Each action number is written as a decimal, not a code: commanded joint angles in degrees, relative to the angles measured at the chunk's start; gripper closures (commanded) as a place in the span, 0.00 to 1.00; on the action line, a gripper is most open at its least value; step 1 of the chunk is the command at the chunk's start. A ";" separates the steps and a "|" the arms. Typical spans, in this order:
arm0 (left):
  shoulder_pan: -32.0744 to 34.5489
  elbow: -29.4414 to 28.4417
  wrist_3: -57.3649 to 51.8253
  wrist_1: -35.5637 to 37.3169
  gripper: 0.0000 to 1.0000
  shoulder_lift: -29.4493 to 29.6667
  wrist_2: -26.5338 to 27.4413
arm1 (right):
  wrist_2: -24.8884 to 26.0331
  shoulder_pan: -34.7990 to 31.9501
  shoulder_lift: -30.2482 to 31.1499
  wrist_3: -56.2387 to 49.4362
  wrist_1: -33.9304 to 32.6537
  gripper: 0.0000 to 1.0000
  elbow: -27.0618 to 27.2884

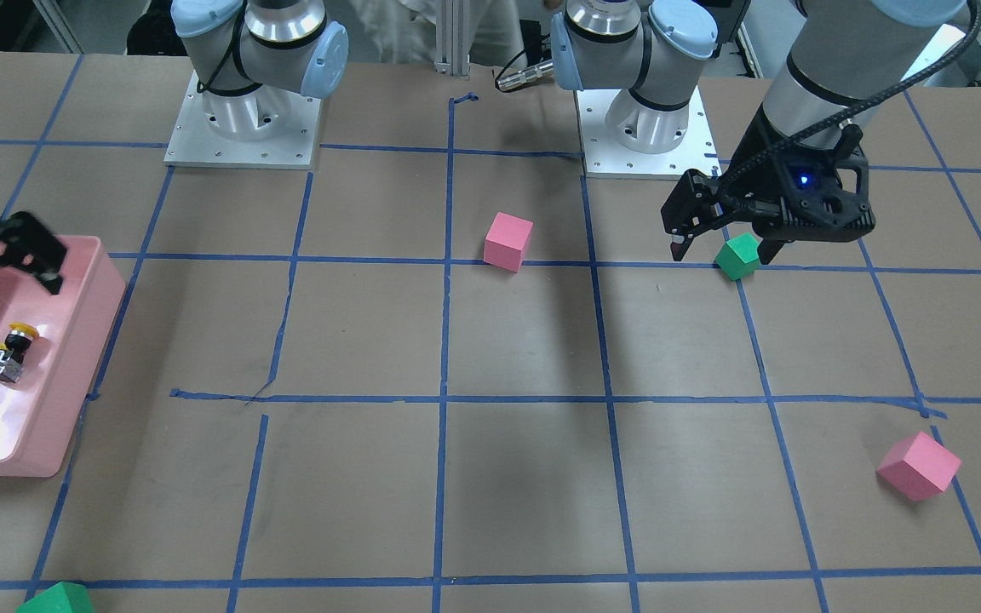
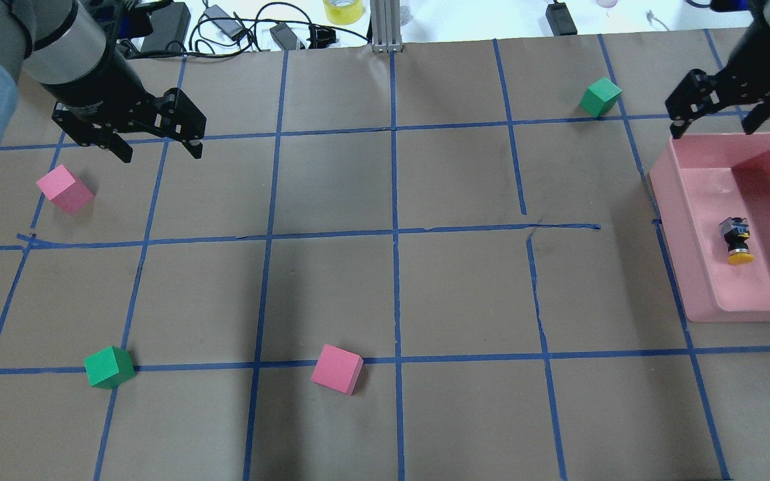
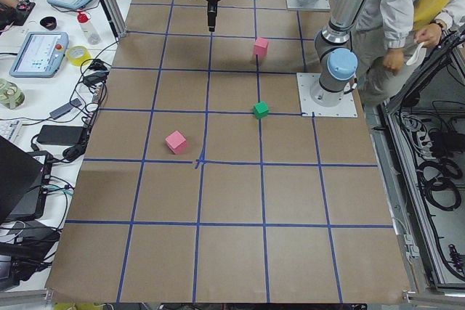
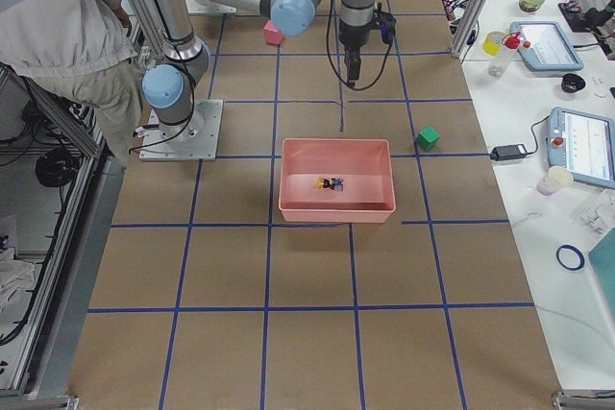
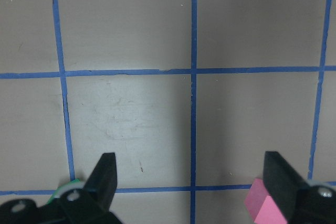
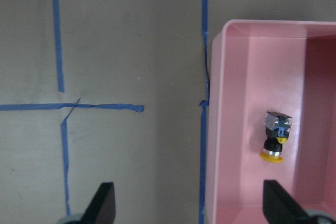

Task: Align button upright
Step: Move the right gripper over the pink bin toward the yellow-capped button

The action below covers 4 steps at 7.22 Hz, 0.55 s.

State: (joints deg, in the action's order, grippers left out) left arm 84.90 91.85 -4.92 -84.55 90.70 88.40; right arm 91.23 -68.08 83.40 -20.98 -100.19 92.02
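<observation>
The button [image 2: 736, 239] has a yellow cap, a black body and a grey base. It lies on its side inside the pink tray [image 2: 686, 220], cap toward the robot. It also shows in the front view [image 1: 12, 349] and in the right wrist view [image 6: 276, 137]. My right gripper [image 2: 712, 128] is open and empty, high over the tray's far left corner, apart from the button. My left gripper [image 2: 160, 153] is open and empty, high above the table's left side, far from the tray.
A pink cube [image 2: 64, 189] and a green cube [image 2: 109, 366] lie on the left side. Another pink cube [image 2: 337, 369] lies near the middle front. A green cube [image 2: 601, 96] lies just beyond the tray. Blue tape lines cross the brown table.
</observation>
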 commanded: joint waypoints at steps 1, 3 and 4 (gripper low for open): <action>0.00 0.00 0.00 0.00 0.00 0.00 0.11 | -0.44 6.72 -4.98 -8.09 -11.89 0.00 5.41; 0.00 0.00 0.00 0.00 0.00 0.01 0.02 | -0.17 10.49 -7.62 -9.07 -27.36 0.00 14.73; 0.00 0.00 0.00 -0.08 0.00 0.00 0.02 | -0.70 12.08 -9.03 -11.52 -28.73 0.00 16.51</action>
State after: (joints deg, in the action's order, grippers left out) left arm 84.90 91.85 -4.92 -84.57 90.74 88.43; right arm 90.98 -58.29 76.12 -30.17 -124.17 105.03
